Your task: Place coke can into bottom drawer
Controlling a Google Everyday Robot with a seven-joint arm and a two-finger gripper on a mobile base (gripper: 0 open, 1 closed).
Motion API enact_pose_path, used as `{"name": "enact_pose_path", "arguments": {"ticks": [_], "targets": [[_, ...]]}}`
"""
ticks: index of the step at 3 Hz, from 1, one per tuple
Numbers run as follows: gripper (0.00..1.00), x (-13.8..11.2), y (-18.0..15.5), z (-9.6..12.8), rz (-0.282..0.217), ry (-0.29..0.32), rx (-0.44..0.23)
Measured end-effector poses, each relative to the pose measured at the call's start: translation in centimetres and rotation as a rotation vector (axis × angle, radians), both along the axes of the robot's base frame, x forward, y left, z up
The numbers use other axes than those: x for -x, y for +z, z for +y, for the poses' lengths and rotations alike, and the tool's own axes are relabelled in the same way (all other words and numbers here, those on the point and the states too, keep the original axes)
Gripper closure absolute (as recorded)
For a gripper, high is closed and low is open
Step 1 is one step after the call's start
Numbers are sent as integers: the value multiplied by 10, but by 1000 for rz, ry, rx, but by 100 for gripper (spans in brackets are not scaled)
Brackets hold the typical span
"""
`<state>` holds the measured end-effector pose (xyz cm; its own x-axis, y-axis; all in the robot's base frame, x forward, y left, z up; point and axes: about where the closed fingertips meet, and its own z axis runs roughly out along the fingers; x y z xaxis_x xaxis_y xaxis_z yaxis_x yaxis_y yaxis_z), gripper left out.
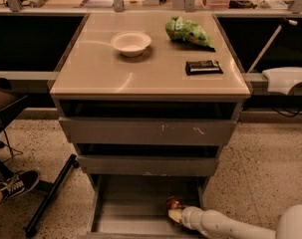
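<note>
The bottom drawer (120, 203) is pulled open at the foot of the grey cabinet, its plain grey floor showing. The coke can (173, 203), small and reddish, sits at the drawer's right side near the rail. My gripper (175, 213) reaches in from the lower right on a white arm, its tip right at the can. The can is partly hidden by the gripper.
On the cabinet top are a white bowl (131, 43), a green chip bag (188, 32) and a flat black bar (204, 67). Two grey drawers (145, 131) sit above the open one. A person's shoe (13, 182) and a black chair leg (48, 195) are at left.
</note>
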<state>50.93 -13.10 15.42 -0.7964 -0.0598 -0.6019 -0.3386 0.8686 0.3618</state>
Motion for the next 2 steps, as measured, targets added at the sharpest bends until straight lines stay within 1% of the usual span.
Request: {"name": "enact_pose_path", "arguments": {"ticks": [1,2], "targets": [[0,0,0,0,0,0,0],[0,0,0,0,0,0,0]]}}
